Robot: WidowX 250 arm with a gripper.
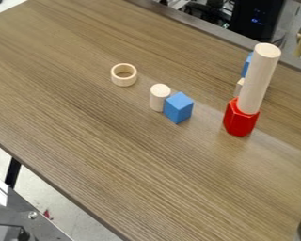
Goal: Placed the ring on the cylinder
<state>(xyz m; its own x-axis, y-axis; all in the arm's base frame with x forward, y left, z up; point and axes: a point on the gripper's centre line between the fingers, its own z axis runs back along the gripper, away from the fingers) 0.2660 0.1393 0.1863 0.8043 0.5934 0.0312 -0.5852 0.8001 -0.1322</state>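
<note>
Gripper wide, narrow or loaded, I cannot tell from where I stand. A pale wooden ring (124, 83) lies flat on a wood-grain table (115, 155), well apart from both cylinders. At the ring's four o'clock, a short wooden cylinder (159, 97) stands upright, and just beyond it in the same direction sits a blue block (178, 108); whether the two touch, I cannot tell. Farther out, a little short of four o'clock, a red hexagonal block (240, 120) bears a tall wooden cylinder (259, 77), whose shaft rises to the ring's three o'clock. Partly hidden behind that shaft, toward twelve o'clock from the red block, are a small pale piece (239, 87) and a second blue piece (247, 66). Past the table's edge, a dark casing (257, 20) with small blue lights stands at the ring's two o'clock; at seven o'clock, a metal frame (36, 228) occupies the near corner.
</note>
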